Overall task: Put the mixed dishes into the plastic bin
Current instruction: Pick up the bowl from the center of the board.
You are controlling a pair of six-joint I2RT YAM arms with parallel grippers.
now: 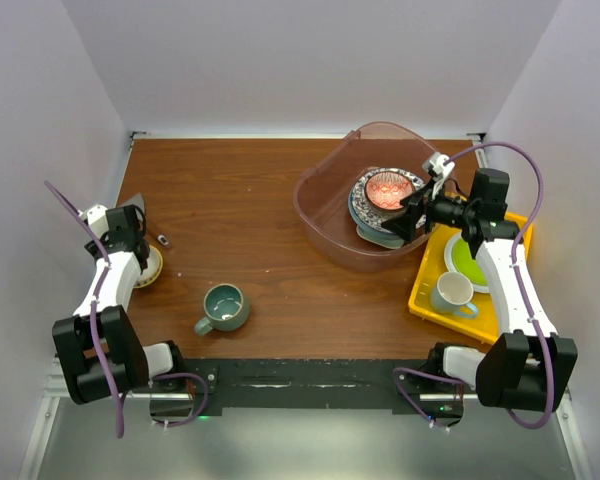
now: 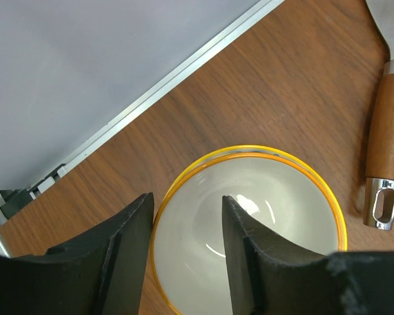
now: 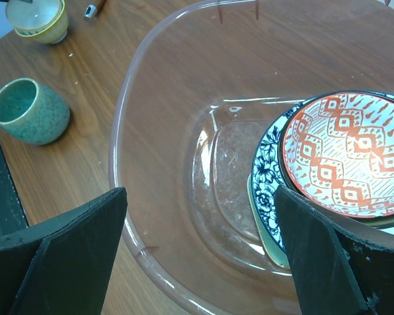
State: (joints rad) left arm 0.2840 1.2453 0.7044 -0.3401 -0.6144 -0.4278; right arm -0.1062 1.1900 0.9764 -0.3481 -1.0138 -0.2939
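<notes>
A yellow-rimmed bowl (image 1: 152, 267) (image 2: 282, 216) sits at the table's left edge. My left gripper (image 1: 140, 250) (image 2: 187, 200) is right over it, one finger outside the rim and the other inside the white hollow, jaws still apart. The grey-teal mug (image 1: 225, 307) (image 3: 29, 110) stands alone on the wood. My right gripper (image 1: 412, 215) (image 3: 200, 193) hangs wide open and empty over the plastic bin (image 1: 325, 215) (image 3: 164, 131). Inside the bin a red patterned bowl (image 1: 388, 189) (image 3: 345, 154) tops a blue-patterned plate (image 3: 268, 170) and a mint dish (image 3: 262, 230).
A wooden-handled utensil (image 2: 384, 131) (image 1: 160, 238) lies just beside the yellow-rimmed bowl. At the right, a yellow tray (image 1: 425, 290) carries a lime-green plate (image 1: 468, 262) and a white mug (image 1: 453, 293). The side wall runs close behind the left gripper.
</notes>
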